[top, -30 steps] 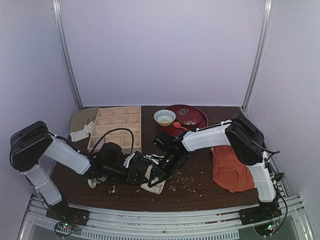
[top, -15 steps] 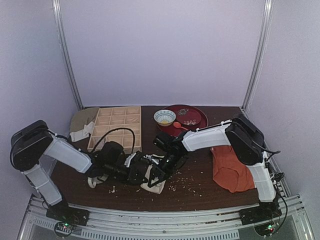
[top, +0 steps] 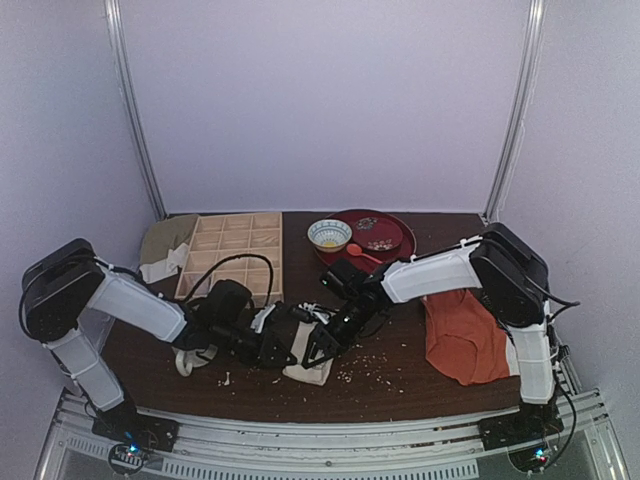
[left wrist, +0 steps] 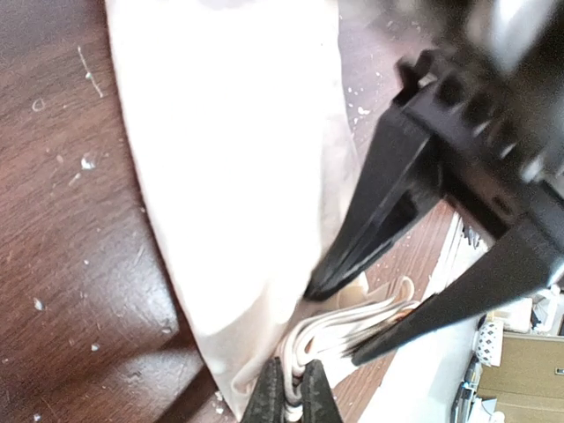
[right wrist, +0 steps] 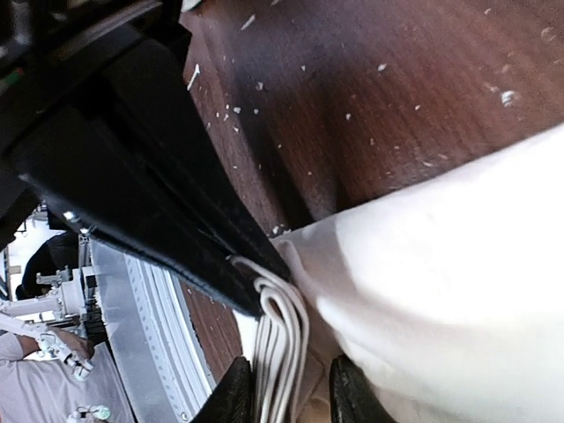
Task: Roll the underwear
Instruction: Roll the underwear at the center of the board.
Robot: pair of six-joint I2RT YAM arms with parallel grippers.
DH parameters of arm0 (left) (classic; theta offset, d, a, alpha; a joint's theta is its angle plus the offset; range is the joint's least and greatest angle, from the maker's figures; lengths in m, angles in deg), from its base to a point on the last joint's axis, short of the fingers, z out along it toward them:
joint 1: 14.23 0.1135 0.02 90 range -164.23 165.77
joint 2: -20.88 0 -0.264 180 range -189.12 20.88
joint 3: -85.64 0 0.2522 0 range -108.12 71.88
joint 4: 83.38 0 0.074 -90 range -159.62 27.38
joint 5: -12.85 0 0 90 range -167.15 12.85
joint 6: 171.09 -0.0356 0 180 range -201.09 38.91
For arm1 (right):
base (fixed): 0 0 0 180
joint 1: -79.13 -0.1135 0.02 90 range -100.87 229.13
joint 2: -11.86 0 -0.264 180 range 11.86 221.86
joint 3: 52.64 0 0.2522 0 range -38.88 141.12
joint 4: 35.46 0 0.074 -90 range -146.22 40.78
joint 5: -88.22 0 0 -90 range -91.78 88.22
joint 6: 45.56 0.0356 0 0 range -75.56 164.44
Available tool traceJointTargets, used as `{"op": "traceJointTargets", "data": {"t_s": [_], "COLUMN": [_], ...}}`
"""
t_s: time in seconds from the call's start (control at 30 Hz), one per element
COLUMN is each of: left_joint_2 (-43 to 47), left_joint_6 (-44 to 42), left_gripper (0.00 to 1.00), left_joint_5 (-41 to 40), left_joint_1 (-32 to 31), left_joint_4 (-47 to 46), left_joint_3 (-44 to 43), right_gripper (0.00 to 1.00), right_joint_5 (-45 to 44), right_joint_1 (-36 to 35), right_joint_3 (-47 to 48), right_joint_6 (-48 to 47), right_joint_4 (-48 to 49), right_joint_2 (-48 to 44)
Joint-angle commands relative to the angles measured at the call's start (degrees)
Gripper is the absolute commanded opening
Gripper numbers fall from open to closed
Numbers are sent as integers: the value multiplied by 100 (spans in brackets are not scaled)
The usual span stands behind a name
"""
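Note:
The cream underwear (top: 306, 368) lies bunched at the table's front centre, between both grippers. In the left wrist view it is a long cream fold (left wrist: 229, 159) with stacked waistband layers (left wrist: 352, 322) at its near end. My left gripper (left wrist: 291, 398) is shut on those layers. My right gripper (right wrist: 291, 392) straddles the same stack of layers (right wrist: 280, 344) with its fingers open; its black fingers (left wrist: 379, 211) show in the left wrist view. In the top view the left gripper (top: 290, 345) and right gripper (top: 320, 345) almost touch.
A wooden divided tray (top: 232, 255) and an olive cloth (top: 165, 240) sit at the back left. A bowl (top: 329, 234) and a red plate (top: 380, 232) are behind. An orange-red garment (top: 462, 335) lies at the right. Crumbs (top: 368, 360) dot the table.
The right arm's elbow and forearm have shifted to the right. Both grippers moved slightly right, still together on the underwear.

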Motion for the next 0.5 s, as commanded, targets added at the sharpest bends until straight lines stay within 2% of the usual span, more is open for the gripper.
{"op": "traceJointTargets", "data": {"t_s": [0.0,0.23,0.47], "left_joint_2": [6,-70,-115], "left_joint_6": [-158,-183,-167], "left_gripper": [0,0,0], "left_joint_5": [-23,-1,11], "left_joint_1": [-77,-94,-101], "left_joint_4": [386,616,766], "left_joint_3": [-198,-366,-492], "right_gripper": [29,27,24], "right_joint_5": [-474,-1153,-2739], "right_joint_1": [95,61,-489], "right_joint_3": [-382,-835,-1620], "right_joint_6": [145,162,55], "right_joint_4": [412,561,891], "right_joint_2": [-584,-1215,-2198]}}
